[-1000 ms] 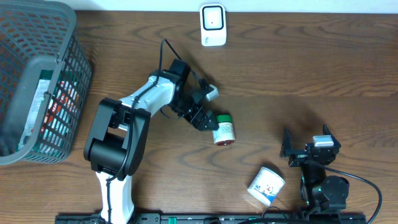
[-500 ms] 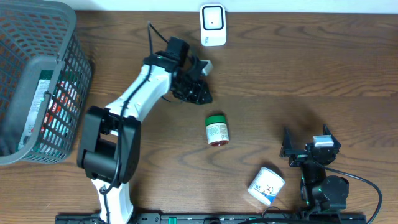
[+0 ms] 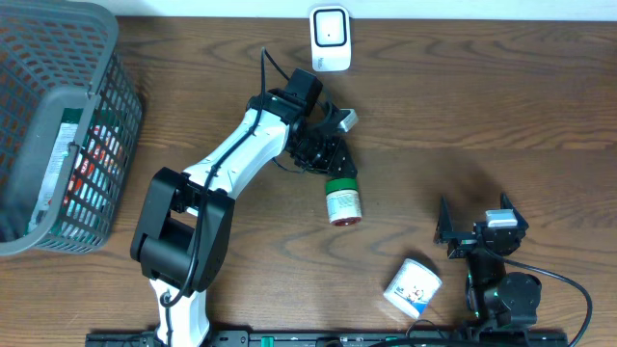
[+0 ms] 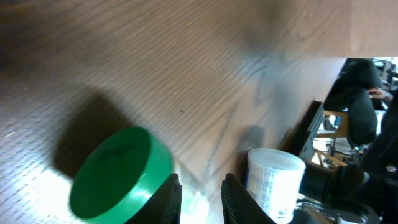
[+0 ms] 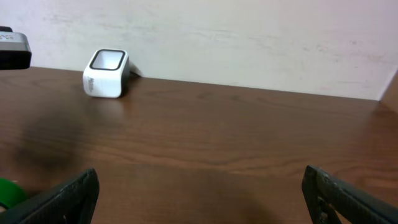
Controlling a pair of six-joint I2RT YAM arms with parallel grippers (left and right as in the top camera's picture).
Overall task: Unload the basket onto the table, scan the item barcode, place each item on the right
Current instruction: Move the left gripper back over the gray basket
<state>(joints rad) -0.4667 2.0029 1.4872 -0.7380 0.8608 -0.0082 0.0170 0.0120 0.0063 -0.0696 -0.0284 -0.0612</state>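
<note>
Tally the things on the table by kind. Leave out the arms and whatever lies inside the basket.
Basket: 1
Scanner: 1
Green-lidded bottle: 1
White tub: 1
Total: 4

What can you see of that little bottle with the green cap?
The bottle is small, with a flat green cap, a pale printed label and a reddish base. It lies on its side on the wooden table, cap toward the left gripper, whose fingertips sit right beside the cap; contact is unclear.
</note>
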